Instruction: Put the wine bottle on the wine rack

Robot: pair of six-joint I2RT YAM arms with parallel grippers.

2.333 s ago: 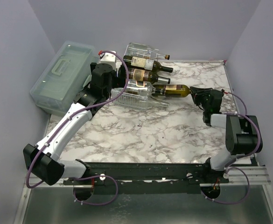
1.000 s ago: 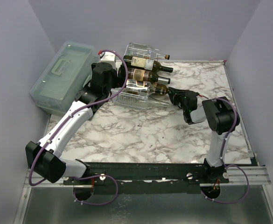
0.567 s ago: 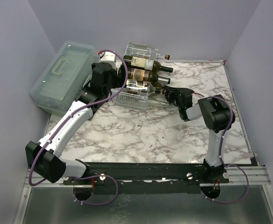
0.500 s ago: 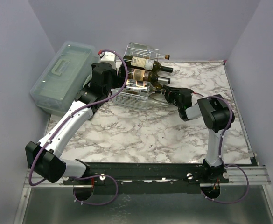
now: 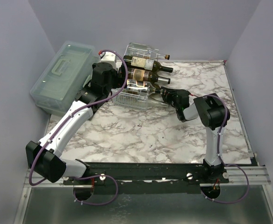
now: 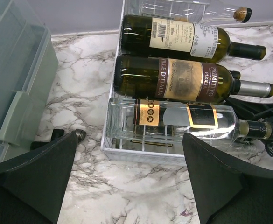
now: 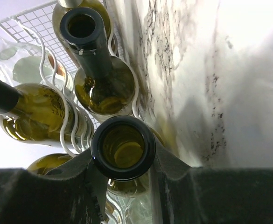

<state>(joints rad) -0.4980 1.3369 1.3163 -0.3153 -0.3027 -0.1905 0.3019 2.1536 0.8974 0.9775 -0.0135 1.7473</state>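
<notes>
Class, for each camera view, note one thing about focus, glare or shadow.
Top external: even light, soft shadows, wine rack hard to outline. Left wrist: bottle labels sharp, fingers dark and featureless. Right wrist: gripped wine bottle crisp at the mouth, marble table washed out.

Top view: bright, even light from overhead. Shadows under the arms lay soft and faint on the counter [image 5: 141,135]. Picture crisp edge to edge.

Left wrist view: labels sharp. White glare streaked the clear glass of the wine bottle [image 6: 173,122]. The fingers [image 6: 33,177] of the left hand [image 6: 130,137] were near-black and soft-edged.

Right wrist view: counter blown out to white at right. Bottle mouth crisp, bottles behind softer. The right hand [image 7: 124,156] was dark and out of focus along the bottom.
</notes>
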